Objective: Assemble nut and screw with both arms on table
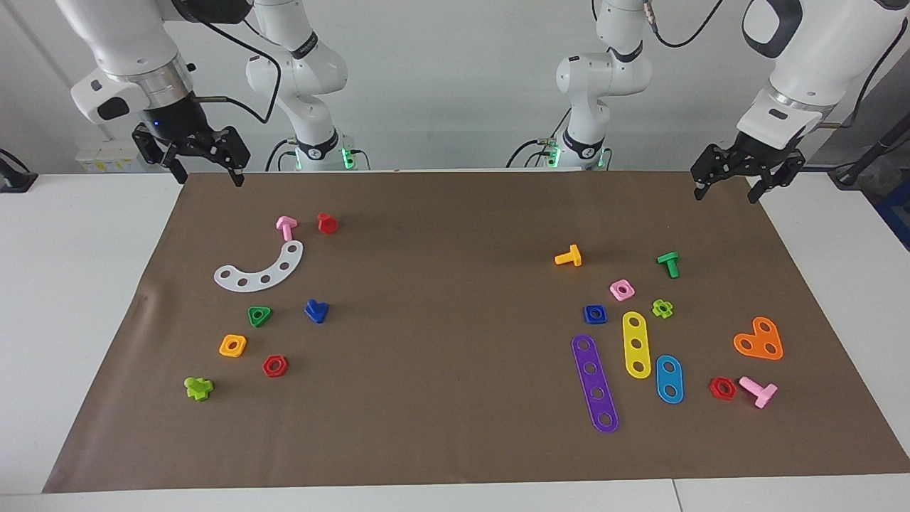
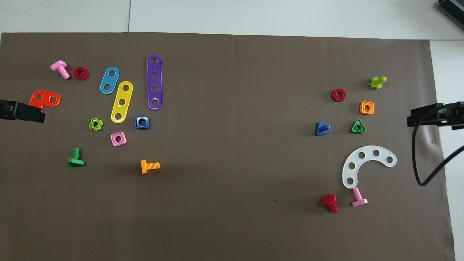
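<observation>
The blue square nut (image 1: pixel 595 313) lies flat on the brown mat (image 1: pixel 455 398) toward the left arm's end, beside the pink square nut (image 1: pixel 622 289); it also shows in the overhead view (image 2: pixel 142 122). The blue triangular-head screw (image 1: pixel 316 311) lies toward the right arm's end, beside the green triangular nut (image 1: pixel 259 316); it also shows in the overhead view (image 2: pixel 322 129). My left gripper (image 1: pixel 728 192) hangs open and empty over the mat's edge at its own end. My right gripper (image 1: pixel 207 176) hangs open and empty over the mat's edge at its end. Both arms wait.
Around the blue nut lie purple (image 1: pixel 595 382), yellow (image 1: pixel 636 344) and light blue (image 1: pixel 669 379) strips, an orange screw (image 1: pixel 569 257), a green screw (image 1: pixel 668 264) and an orange heart plate (image 1: pixel 759 339). Near the blue screw lie a white curved plate (image 1: pixel 259 270), a yellow-orange nut (image 1: pixel 232 345) and a red nut (image 1: pixel 274 365).
</observation>
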`<action>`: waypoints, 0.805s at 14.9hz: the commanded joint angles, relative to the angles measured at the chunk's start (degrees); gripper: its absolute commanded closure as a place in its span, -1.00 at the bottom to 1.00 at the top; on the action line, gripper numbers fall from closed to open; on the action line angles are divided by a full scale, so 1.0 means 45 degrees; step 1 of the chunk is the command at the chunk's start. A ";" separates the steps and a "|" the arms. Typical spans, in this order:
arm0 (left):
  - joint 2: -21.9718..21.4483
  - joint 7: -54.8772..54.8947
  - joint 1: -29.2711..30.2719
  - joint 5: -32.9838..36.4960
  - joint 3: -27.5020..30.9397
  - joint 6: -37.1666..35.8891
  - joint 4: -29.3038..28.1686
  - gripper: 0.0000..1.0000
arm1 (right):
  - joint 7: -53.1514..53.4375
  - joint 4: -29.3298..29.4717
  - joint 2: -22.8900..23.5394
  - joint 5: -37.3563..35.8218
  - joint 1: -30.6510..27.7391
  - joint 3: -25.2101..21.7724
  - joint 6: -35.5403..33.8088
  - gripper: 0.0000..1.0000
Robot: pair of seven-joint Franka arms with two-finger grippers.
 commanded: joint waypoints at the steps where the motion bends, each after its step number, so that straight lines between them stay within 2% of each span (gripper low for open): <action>1: -0.0255 0.0142 0.0022 0.0220 -0.0008 0.0254 -0.0292 -1.00 | 0.0318 -0.0357 -0.0157 -0.0002 0.0043 0.0073 0.0322 -1.00; 5: -0.0255 0.0142 0.0041 0.0220 -0.0008 0.0235 -0.0292 -1.00 | 0.0455 -0.0550 0.0116 0.0075 0.0121 0.0151 0.0867 -1.00; 9: -0.0255 0.0142 0.0041 0.0220 -0.0008 0.0235 -0.0292 -1.00 | 0.0610 -0.2579 0.0000 0.0174 0.0121 0.0697 0.3403 -1.00; 12: -0.0255 0.0142 0.0041 0.0220 -0.0008 0.0235 -0.0292 -1.00 | 0.0573 -0.2992 0.0332 0.0193 0.0121 0.0854 0.3761 -1.00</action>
